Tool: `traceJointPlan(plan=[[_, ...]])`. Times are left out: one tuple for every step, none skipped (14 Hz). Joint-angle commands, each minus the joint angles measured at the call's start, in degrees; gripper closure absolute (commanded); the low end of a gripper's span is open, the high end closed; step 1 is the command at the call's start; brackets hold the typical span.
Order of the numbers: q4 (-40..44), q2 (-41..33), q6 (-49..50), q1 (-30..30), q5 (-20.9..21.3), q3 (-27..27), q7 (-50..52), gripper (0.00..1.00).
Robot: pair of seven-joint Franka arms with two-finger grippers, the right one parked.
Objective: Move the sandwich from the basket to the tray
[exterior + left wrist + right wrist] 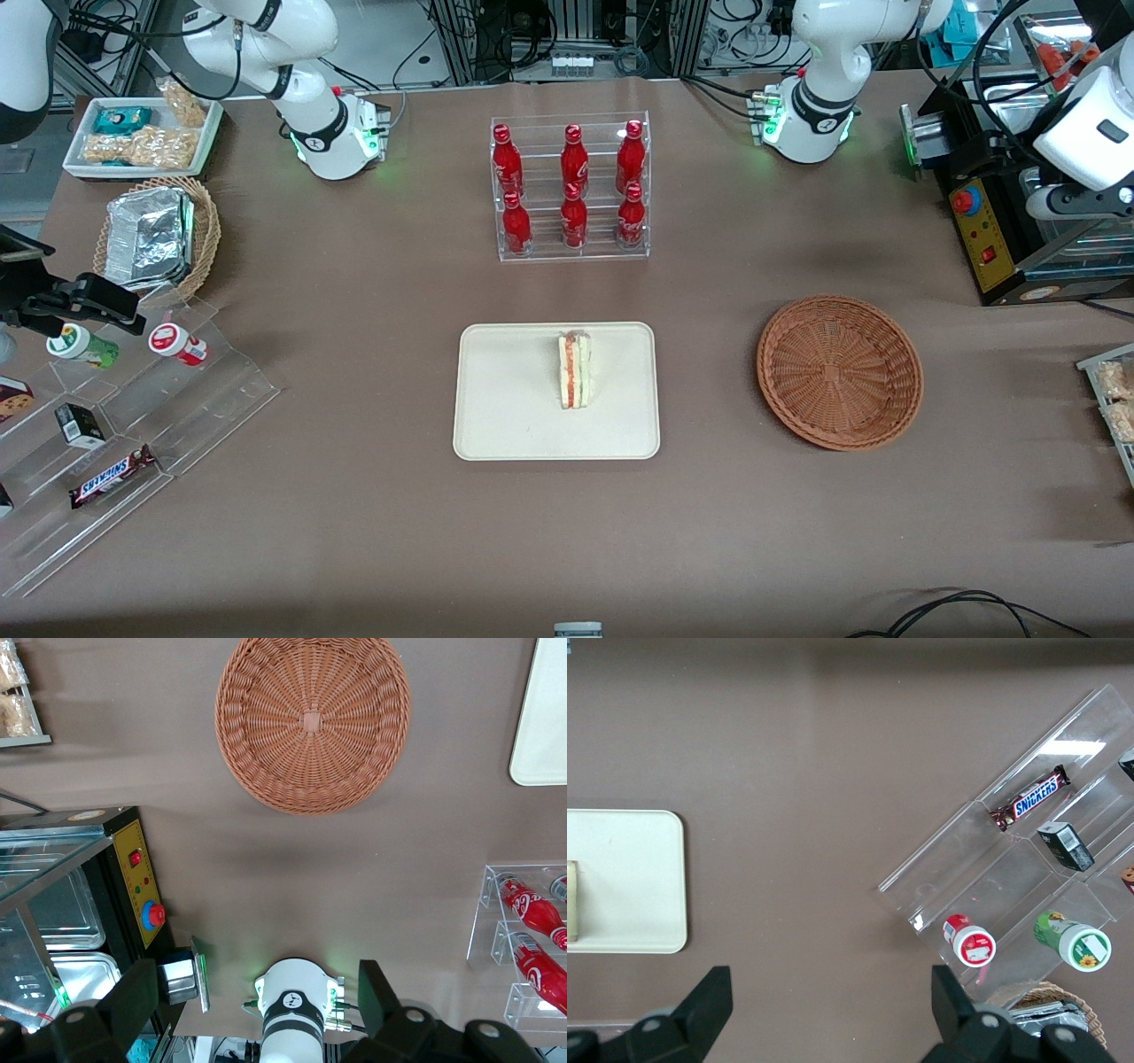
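The sandwich (574,369) stands on its edge on the cream tray (505,390), its red and green filling facing up. The reddish-brown basket (840,372) sits beside the tray toward the working arm's end and holds nothing. My gripper (257,997) hangs high above the table near the working arm's base, well apart from the basket (312,722) and from the tray's corner (542,718). Its fingers (137,1001) stand wide apart with nothing between them, so it is open. The right wrist view shows the tray (620,877) with a sliver of the sandwich (571,899).
A clear rack of red bottles (571,186) stands farther from the front camera than the tray. A black control box (992,230) sits near the basket. An acrylic snack shelf (133,425), a tan basket of foil containers (155,235) and a white snack tray (142,137) lie toward the parked arm's end.
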State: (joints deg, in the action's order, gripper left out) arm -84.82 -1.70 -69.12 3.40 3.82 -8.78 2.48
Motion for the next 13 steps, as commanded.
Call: traceJointPlan(plan=[[-0.2,0.4,-3.0,0.0,-2.9,-0.4,-0.5,0.00],[-1.9,0.3,-6.7,0.0,-4.0,-0.4,-0.3,0.00],[-2.4,0.2,-9.0,0.0,-4.2,-0.4,1.5,0.00],[-2.3,0.4,-9.5,-0.1,-4.2,-0.5,5.2,0.00],[-2.2,0.3,-9.6,-0.1,-4.3,-0.5,7.3,0.00],[-2.1,0.3,-9.5,-0.1,-4.2,-0.5,7.7,0.00],[-1.9,0.3,-9.5,-0.1,-4.2,-0.5,7.7,0.00],[-1.8,0.4,-9.5,-0.1,-4.2,-0.5,7.7,0.00],[-1.8,0.4,-9.5,-0.1,-4.1,-0.5,7.5,0.00],[-1.7,0.6,-9.5,-0.1,-4.0,-0.5,7.3,0.00],[-1.6,0.6,-9.5,-0.1,-4.0,-0.5,7.3,0.00],[-1.6,0.7,-9.5,-0.1,-3.9,-0.5,7.2,0.00],[-1.6,0.7,-9.5,-0.1,-3.8,-0.5,7.2,0.00]])
